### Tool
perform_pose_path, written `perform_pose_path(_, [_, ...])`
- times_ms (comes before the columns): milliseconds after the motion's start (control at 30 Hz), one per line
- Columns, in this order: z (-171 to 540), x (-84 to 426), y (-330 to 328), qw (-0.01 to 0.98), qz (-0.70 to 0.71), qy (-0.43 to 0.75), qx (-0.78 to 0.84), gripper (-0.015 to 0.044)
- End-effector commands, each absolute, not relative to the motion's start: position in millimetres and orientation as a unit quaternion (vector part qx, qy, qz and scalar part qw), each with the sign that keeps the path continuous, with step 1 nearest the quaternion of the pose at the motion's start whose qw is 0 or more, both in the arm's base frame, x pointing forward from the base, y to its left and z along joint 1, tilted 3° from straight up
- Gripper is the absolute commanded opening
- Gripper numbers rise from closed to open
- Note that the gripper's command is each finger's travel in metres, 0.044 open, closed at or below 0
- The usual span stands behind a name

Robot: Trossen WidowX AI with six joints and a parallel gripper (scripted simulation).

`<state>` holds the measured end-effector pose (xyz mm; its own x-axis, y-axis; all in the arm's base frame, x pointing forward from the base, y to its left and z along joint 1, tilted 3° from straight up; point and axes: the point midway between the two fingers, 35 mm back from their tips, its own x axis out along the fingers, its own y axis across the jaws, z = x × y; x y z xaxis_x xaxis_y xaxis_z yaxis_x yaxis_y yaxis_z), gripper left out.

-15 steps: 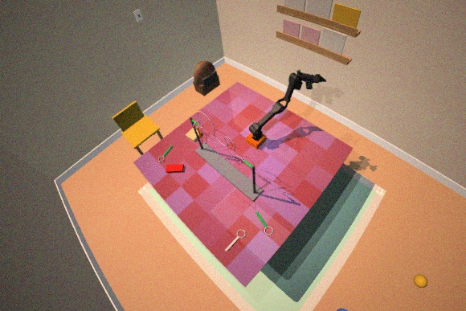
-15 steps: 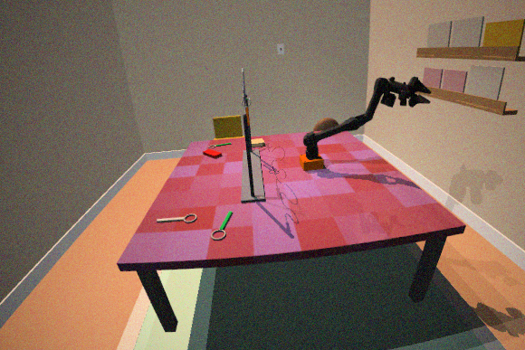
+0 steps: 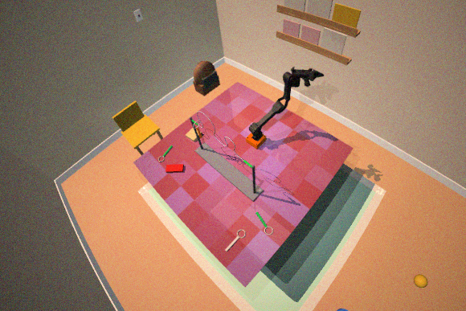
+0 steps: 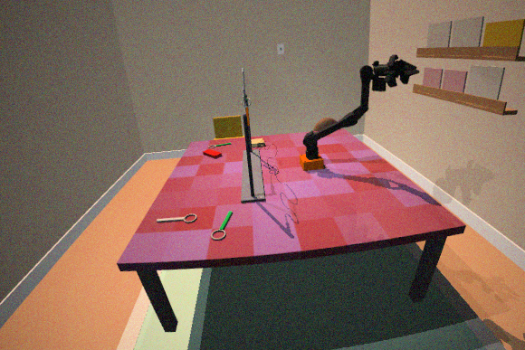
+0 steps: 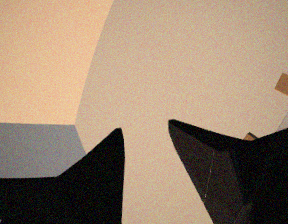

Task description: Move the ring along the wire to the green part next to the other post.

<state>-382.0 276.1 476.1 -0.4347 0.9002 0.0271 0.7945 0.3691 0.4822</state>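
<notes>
Ring: one, at the chair-side post (image 3: 196,136), hanging about the green sleeve (image 3: 194,122) of the wire; whether it touches the post, I cannot tell.
Orange handle (image 3: 198,132) (image 4: 247,117): one, hanging below the ring, no finger on it.
Thin grey wire (image 3: 214,126): one length, looped and bent between the two sleeves; the forbidden stretch.
Far-end goods: a second green sleeve (image 3: 248,164) beside the other post (image 3: 254,180) (image 4: 249,159); no ring seen there.
Gripper (image 3: 320,75) (image 4: 415,71) (image 5: 145,129): one, black, raised high and well apart from the wire, pointing toward the shelf wall. Fingers parted partway, nothing between them.
Loose stock: two green-handled rings, one white-handled ring (image 3: 235,240) (image 4: 177,219) and a red block (image 3: 174,168) (image 4: 212,154), all lying on the table, none wanted.
Step in hand: by my reckoning, the approach before the pick-up, the carry not yet made; the ring's place alone does not prove it.
Next move: swing the arm round toward the chair-side post, spread the fingers wider, and come at the orange handle from the open side, low enough to keep off the grey wire.
Risk: elbow or fingers brushing a loop on the way in; later, the ring tilting against a tight bend.
</notes>
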Motion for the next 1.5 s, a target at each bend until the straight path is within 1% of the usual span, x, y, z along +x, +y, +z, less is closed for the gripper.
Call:
perform_pose_path(0, [519,-334,271,0.059,0.199,0.807,0.553,0.016])
perform_pose_path(167, [566,-264,259,-0.023,0.177,0.783,0.596,0.016])
perform_pose_path(367, [605,-184,236,-0.115,0.149,0.748,0.637,0.016])
perform_pose_path(567, [633,-90,196,-0.225,0.118,0.697,0.671,0.016])
perform_pose_path(767, [642,0,144,-0.335,0.089,0.636,0.689,0.016])
perform_pose_path(967, [632,80,84,-0.442,0.066,0.569,0.69,0.016])
perform_pose_path(1100, [616,124,43,-0.509,0.052,0.522,0.683,0.016])
perform_pose_path(1300, [571,187,-31,-0.621,0.03,0.434,0.651,0.016])
perform_pose_path(1467, [522,222,-90,-0.709,0.018,0.36,0.607,0.016])
